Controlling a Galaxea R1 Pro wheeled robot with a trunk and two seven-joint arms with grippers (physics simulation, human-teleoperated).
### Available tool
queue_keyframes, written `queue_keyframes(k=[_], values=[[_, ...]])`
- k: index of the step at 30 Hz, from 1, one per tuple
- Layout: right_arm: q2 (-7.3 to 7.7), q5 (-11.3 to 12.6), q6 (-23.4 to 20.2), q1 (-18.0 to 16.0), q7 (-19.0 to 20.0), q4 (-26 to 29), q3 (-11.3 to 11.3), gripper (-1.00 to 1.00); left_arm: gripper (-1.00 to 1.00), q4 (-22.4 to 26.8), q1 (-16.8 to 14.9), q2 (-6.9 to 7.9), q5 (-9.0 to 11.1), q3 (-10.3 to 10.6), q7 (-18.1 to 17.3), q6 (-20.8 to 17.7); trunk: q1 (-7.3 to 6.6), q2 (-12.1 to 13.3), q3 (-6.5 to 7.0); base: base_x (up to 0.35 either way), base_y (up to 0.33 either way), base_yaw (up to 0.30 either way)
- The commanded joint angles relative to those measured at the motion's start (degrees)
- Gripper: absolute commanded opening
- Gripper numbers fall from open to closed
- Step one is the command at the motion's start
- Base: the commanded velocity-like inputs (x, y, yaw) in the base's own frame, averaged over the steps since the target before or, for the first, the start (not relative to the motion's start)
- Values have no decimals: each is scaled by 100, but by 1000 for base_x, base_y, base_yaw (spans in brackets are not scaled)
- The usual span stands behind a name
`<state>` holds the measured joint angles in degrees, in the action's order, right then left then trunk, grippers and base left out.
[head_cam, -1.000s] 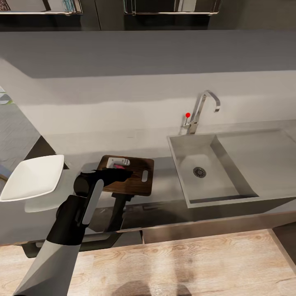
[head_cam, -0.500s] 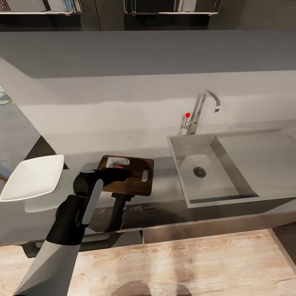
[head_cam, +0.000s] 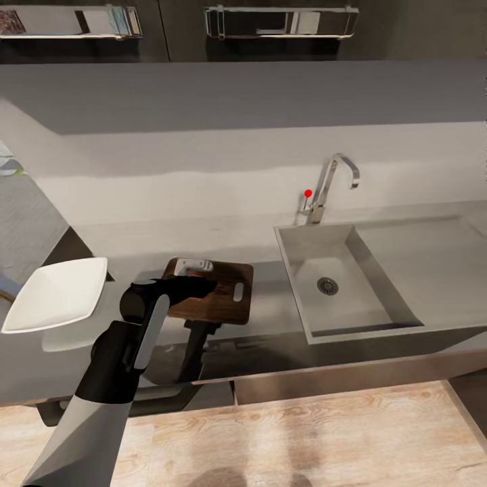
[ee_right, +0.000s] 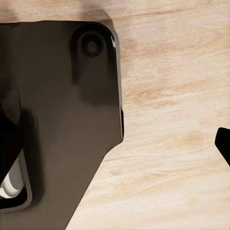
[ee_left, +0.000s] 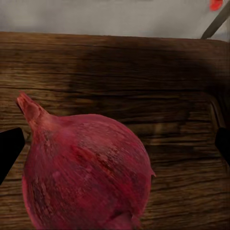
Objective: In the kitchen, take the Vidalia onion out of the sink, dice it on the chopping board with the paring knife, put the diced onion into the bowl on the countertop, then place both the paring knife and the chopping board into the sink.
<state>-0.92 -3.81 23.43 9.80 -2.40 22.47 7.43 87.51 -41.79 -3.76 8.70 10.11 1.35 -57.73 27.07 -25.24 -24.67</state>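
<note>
- Your left end effector (ee_left: pixel 115 143) sits low over the chopping board (head_cam: pixel 223 297), its two dark fingertips (ee_left: pixel 9 148) spread apart on either side of the Vidalia onion (ee_left: pixel 86 167). From the left wrist view you cannot tell whether they touch the skin, but they are not pressed in on it.
- The onion lies on the wood grain of the board, out of the sink (head_cam: pixel 325 270). I judge it was set there because dicing comes next and the board gives a flat cutting face.
- The board lies on the table (head_cam: pixel 270 318) between the bowl (head_cam: pixel 57 294) and the sink, slot handle toward the sink. That keeps both later transfers short.
- The bowl waits at the table's left end, well apart from the basin, so diced pieces have a landing spot close to the board.
- Your right end effector (ee_right: pixel 223 143) hangs over the pale wood floor (ee_right: pixel 167 96), away from the work. Too little of it shows to tell how its fingers stand.
- Count: one onion, one board, one bowl, one sink with one tap (head_cam: pixel 331 186).
- The pale, red-tipped shape beyond the board's far edge is the sink tap's lever.
</note>
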Motion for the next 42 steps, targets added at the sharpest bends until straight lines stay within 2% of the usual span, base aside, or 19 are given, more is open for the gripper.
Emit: queue_keyframes(k=[1, 19, 26, 42], values=[[-5, -41, 3, 4, -16, 11, 22, 100, 100, 3, -5, -2, 27, 1, 14, -22, 3, -8, 2, 0, 0, 0], [-5, -39, 3, 4, -15, 11, 22, 100, 100, 55, -5, -2, 27, 8, 14, -27, 3, -8, 167, -17, 0, 0], [-5, -41, 3, 4, -15, 3, 22, 100, 100, 56, -5, -2, 27, 16, 14, -23, 3, -8, 219, -307, 0, 0], [-1, -41, 3, 4, -16, -5, 22, 100, 100, 56, -5, -2, 27, 17, 14, -26, 3, -8, 226, -345, 0, 0]])
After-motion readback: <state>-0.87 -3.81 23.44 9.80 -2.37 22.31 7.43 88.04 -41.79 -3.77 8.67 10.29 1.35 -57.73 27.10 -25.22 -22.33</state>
